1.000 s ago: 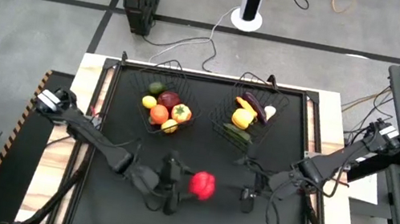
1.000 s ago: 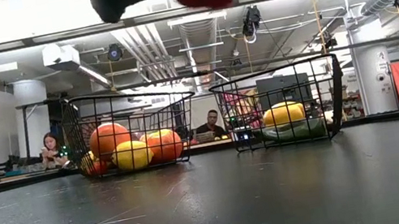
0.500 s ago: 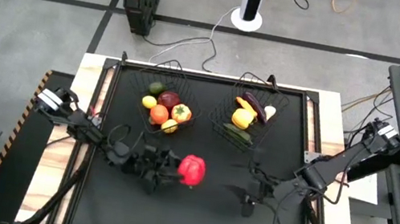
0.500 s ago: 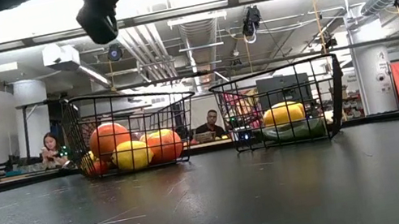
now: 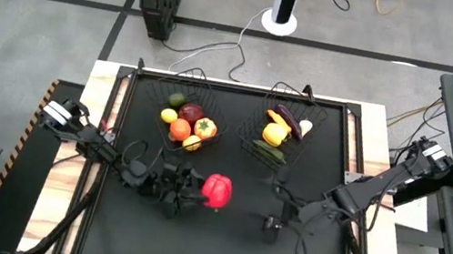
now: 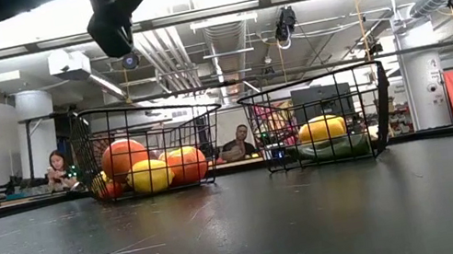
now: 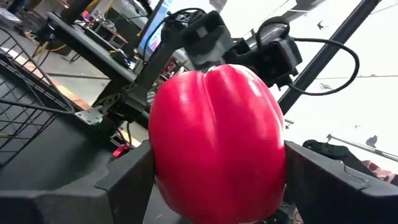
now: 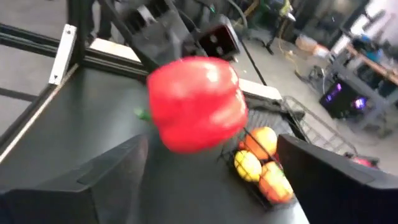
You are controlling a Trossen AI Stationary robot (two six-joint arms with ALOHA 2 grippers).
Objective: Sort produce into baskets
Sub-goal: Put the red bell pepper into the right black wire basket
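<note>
My left gripper (image 5: 205,191) is shut on a red pepper (image 5: 217,190), above the black mat's middle, nearer the front than the baskets. The pepper fills the left wrist view (image 7: 217,143) and is above the low view's top edge. Two black wire baskets stand at the back. The left basket (image 5: 188,121) holds red, orange, yellow and green produce. The right basket (image 5: 283,135) holds an eggplant, a yellow piece, a green one and a white one. My right gripper (image 5: 270,222) hangs open and empty to the right of the pepper. My left gripper pinches the red pepper by its two opposite sides (image 7: 163,155) between its two fingers (image 7: 127,183). The fingers come about level from the table's left. The pepper hangs lifted clear of the mat.
The mat (image 5: 216,245) in front of the baskets is bare black. In the low view the left basket (image 6: 151,150) and the right basket (image 6: 319,120) stand side by side at the far edge. People sit in the room behind them.
My left gripper has carried the red pepper toward the table's left and far edges, closer to the left basket. Its wrist has stayed about level. The pepper has gone out of the top of the low view.
</note>
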